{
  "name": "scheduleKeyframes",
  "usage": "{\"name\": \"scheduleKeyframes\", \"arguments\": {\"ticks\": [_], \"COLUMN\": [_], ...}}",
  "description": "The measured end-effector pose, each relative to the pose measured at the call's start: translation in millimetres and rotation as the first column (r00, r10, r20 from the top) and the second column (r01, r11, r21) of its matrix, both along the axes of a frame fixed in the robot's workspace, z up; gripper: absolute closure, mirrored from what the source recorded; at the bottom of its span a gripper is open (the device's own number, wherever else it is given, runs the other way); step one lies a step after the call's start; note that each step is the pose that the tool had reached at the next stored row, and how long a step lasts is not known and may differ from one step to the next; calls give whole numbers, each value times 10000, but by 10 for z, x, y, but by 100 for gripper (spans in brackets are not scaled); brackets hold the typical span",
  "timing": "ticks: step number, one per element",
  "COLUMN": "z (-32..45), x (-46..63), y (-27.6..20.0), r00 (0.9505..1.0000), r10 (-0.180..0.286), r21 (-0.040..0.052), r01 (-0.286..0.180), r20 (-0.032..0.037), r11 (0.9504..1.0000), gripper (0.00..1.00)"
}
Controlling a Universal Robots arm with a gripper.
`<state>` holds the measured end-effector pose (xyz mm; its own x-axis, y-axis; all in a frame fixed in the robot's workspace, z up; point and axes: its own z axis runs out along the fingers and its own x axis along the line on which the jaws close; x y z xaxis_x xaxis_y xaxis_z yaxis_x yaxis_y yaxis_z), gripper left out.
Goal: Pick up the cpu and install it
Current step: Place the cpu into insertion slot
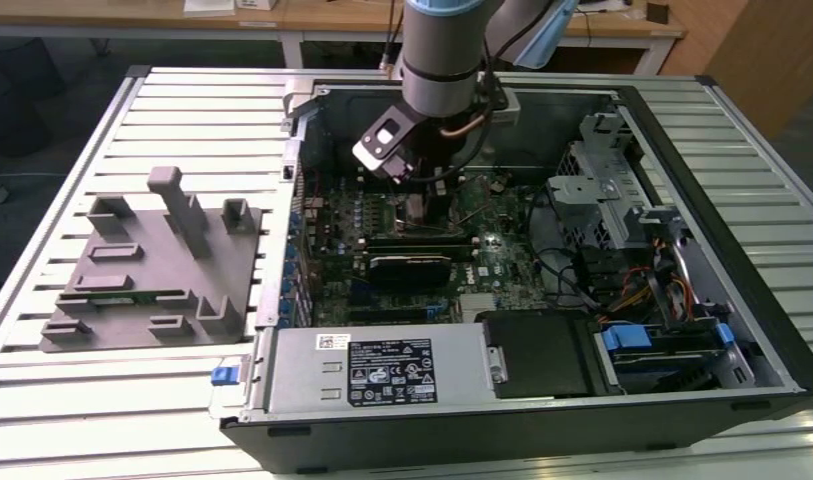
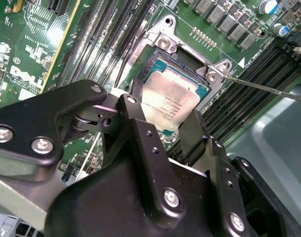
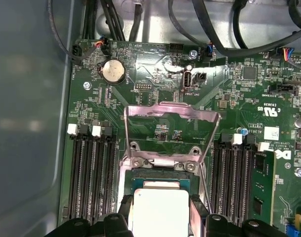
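In the exterior view the arm reaches down into an open computer case on the slatted counter. The pincer hangs low over the motherboard. A grey slotted block sits well off to one side of the pincer, outside the case.

In the second wrist view the pincer is narrowed onto the cpu, with 1 black finger against each of 2 opposite edges. The chip lies flat between them, directly over the socket. Its green border sits inside the metal frame, but I cannot tell whether it is fully seated.

In the first wrist view the cpu again sits between the 2 fingers of the pincer. Just beyond the fingertips the load plate is swung up and open. Memory slots run along both sides of the pincer.

The chip looks light, stiff and thin, and its smooth metal top is likely slippery. I judge the underside contacts and the socket below to be fragile. So the edges are the right place to hold it, kept level and with no pressing down.
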<state>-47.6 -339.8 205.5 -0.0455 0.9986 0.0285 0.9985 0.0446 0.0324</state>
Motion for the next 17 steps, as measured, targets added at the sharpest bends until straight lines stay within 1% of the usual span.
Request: {"name": "scheduleKeyframes", "arguments": {"ticks": [8,17], "z": [-58,-116], "x": [0,0], "y": [0,0], "r00": [9998,9996], "r10": [-204,-283], "r21": [1,0], "r01": [204,283], "r20": [0,0], "r11": [9998,9996], "gripper": [46,46]}}
